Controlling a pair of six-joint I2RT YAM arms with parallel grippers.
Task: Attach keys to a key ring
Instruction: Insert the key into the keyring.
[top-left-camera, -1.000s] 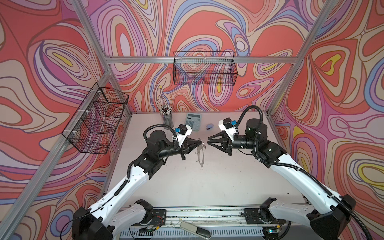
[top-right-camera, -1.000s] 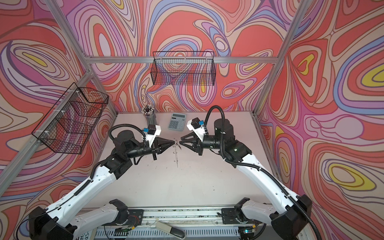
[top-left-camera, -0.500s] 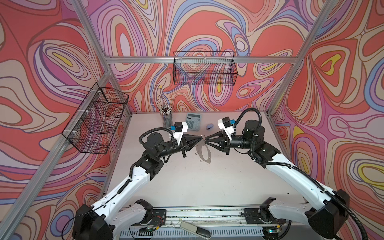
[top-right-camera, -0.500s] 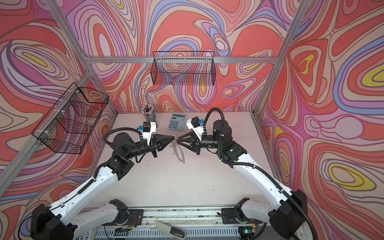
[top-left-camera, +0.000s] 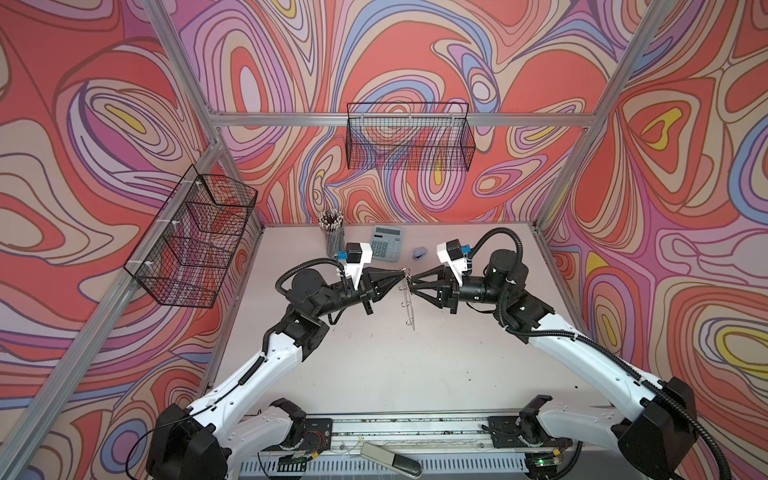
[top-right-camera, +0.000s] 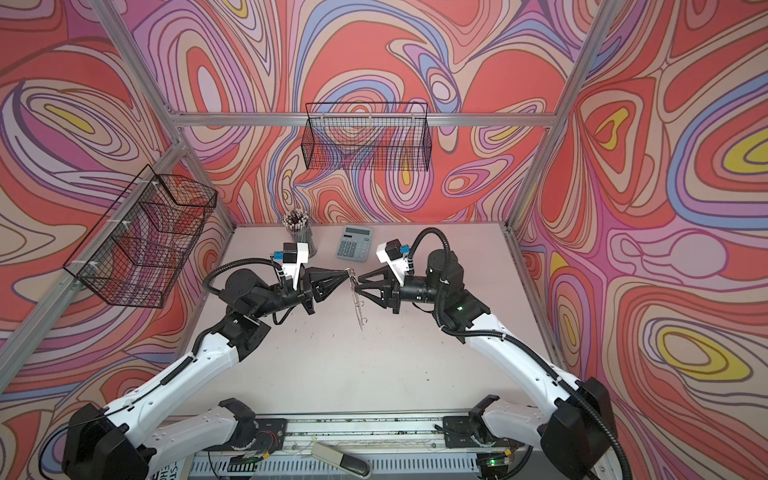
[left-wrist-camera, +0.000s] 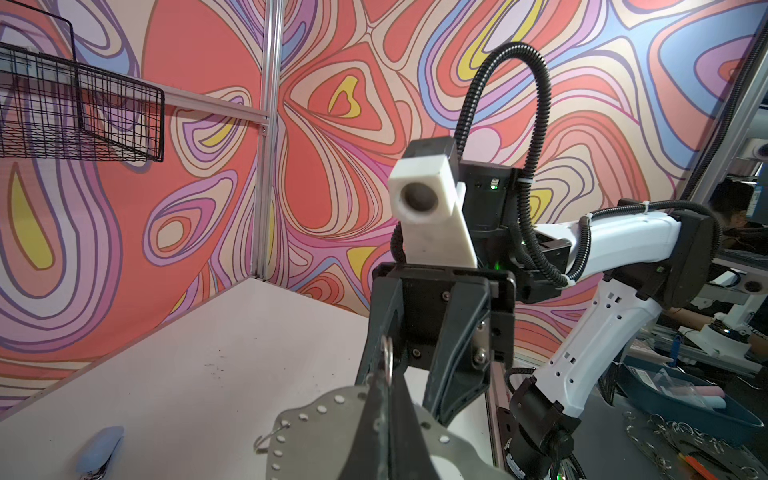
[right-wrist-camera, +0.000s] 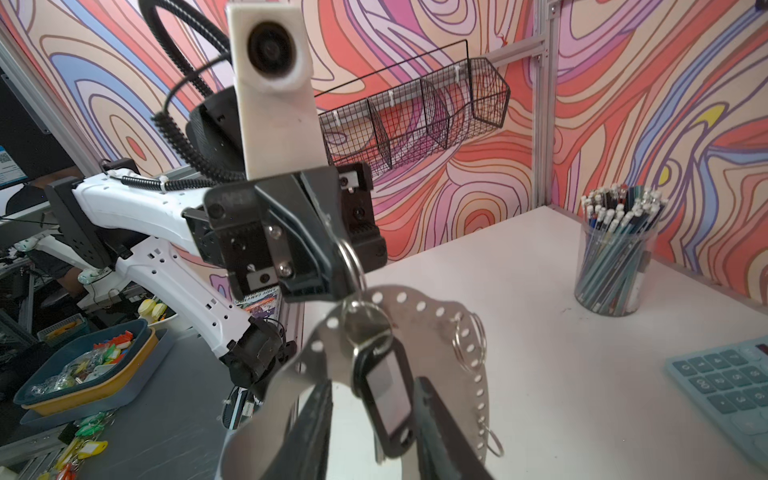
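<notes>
Holding flat grey-brown oval key ring (right-wrist-camera: 428, 332) with dotted rim aloft: left end effector (right-wrist-camera: 334, 280) clamped on its top edge, band hanging below. Small silver key with black oblong plastic tag (right-wrist-camera: 388, 399) dangles between the parted, non-gripping fingers of right end effector (right-wrist-camera: 374, 384). Risk: loop not fully threaded, so key drops; retreating fingers snag tag.

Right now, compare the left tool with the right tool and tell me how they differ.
The left tool is shut, while the right tool stands open. The left tool clamps the upper rim of the key ring and carries it. The right tool grips nothing and merely straddles the black tag of the keys. Both are black, raised, and meet tip to tip at the key ring.
</notes>
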